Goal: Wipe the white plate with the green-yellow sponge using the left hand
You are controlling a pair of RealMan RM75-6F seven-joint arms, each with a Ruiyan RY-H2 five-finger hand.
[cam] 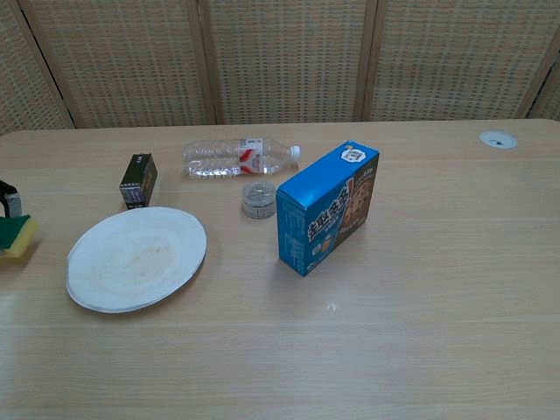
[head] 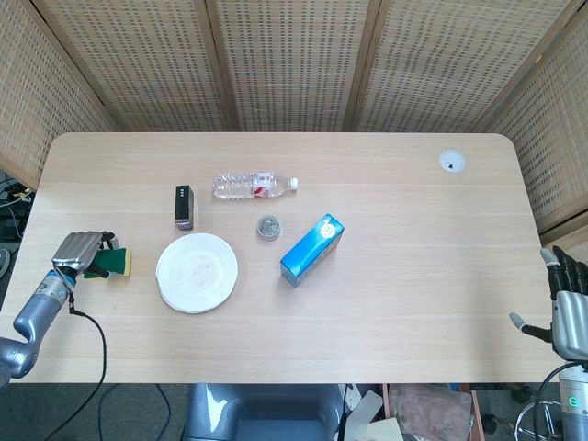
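The white plate [head: 197, 272] lies bare on the table left of centre, and the chest view also shows the plate [cam: 136, 258]. Left of it, near the table's left edge, my left hand [head: 77, 253] grips the green-yellow sponge [head: 113, 264] low over the tabletop, a short gap away from the plate's rim. In the chest view only the sponge [cam: 17, 235] and a fingertip [cam: 8, 200] show at the frame's left edge. My right hand [head: 570, 308] hangs off the table's right edge, fingers spread, holding nothing.
A small black box [head: 184, 207] stands just behind the plate. A water bottle [head: 254, 185] lies on its side further back. A small round tin [head: 268, 227] and a blue carton [head: 312, 249] sit right of the plate. A cable grommet [head: 451, 162] is at the far right.
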